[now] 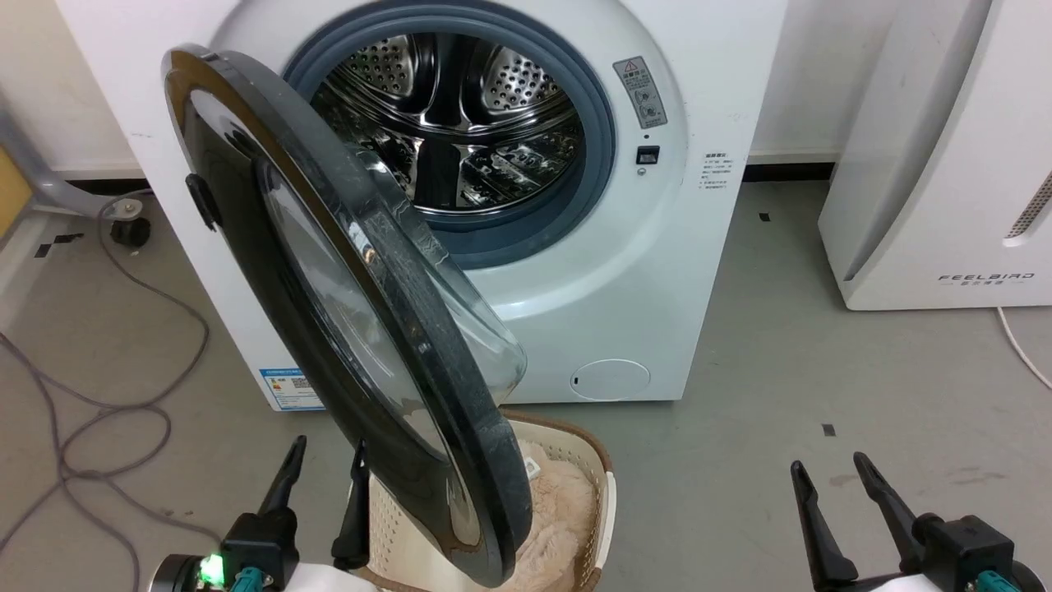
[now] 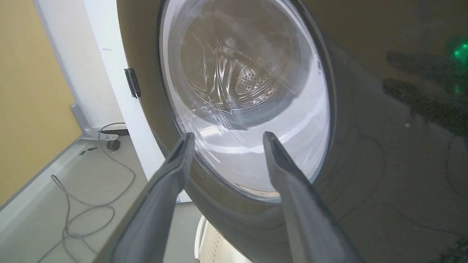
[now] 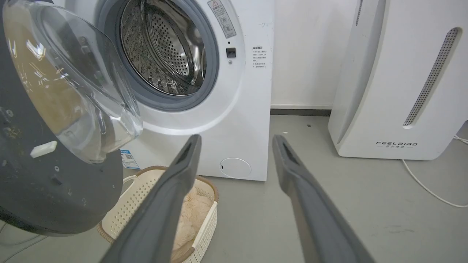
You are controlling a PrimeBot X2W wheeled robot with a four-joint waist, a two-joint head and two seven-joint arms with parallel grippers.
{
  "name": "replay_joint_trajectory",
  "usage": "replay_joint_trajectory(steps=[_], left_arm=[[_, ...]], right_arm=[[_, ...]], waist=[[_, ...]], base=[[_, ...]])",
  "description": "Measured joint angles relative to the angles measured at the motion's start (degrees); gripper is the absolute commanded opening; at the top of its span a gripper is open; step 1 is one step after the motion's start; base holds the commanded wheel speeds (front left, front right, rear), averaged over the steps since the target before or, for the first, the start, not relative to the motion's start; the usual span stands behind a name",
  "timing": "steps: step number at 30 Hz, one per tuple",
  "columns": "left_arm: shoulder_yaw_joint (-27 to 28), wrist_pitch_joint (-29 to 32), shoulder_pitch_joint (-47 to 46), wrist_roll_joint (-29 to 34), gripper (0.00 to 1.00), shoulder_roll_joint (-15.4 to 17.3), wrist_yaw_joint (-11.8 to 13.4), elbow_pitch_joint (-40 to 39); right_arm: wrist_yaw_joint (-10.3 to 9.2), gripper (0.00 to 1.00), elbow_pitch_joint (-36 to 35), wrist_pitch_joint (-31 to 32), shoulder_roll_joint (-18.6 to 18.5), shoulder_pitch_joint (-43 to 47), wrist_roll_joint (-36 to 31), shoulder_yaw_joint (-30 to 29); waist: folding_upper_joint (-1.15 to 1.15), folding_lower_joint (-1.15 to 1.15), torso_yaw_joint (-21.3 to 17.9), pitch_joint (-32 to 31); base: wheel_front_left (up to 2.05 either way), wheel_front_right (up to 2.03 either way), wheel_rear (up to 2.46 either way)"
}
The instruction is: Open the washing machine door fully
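Glossy black washing machine door (image 1: 411, 395) (bulging glass) stands ajar.

Left hand (image 1: 329, 444) and right hand (image 1: 827, 460), each: two long tapering dark grey fingers (image 1: 892, 501), black blocky base (image 1: 261, 543), teal fitting (image 1: 994, 582), white forearm (image 1: 329, 577); small green lamp (image 1: 212, 567) lit beside left base.

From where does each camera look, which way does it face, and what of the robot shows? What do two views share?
Head view: on the head, facing forward and down at the washing machine and its swung-out door; left gripper and right gripper, both open, show.
Left wrist view: on the left wrist, facing the door's glossy outer face; its two fingers show.
Right wrist view: on the right wrist, facing the drum and floor; its two fingers show.
Shared: head and right wrist views both show the basket.
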Motion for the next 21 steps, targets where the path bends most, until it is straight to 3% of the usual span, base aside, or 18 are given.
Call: replay_joint_trajectory(steps=[1, 2, 14, 21], left_arm=[[0.0, 0.0, 0.0, -0.1, 0.22, 0.0, 0.0, 0.1], [-0.1, 0.0, 0.0, -0.3, 0.00, 0.0, 0.0, 0.3], [-1.3, 0.6, -0.1, -0.7, 0.00, 0.5, -0.4, -0.1], [0.2, 0.5, -1.1, -0.8, 0.00, 1.7, 0.5, -8.8]], right_arm=[[0.00, 1.00, 0.2, 0.0, 0.0, 0.0, 0.0, 0.0], [0.00, 1.00, 0.3, 0.0, 0.0, 0.0, 0.0, -0.1], [0.00, 1.00, 1.3, -0.4, 0.0, 0.0, 0.6, -0.1], [0.00, 1.00, 2.1, -1.0, 0.0, 0.0, 1.0, -0.6]], waist=[[0.00, 0.00, 0.1, 0.0], [0.00, 0.00, 0.1, 0.0], [0.00, 0.00, 0.8, 0.0], [0.00, 0.00, 1.5, 0.0]], base=[[0.00, 0.00, 0.00], [0.00, 0.00, 0.00], [0.00, 0.00, 0.00], [0.00, 0.00, 0.00]])
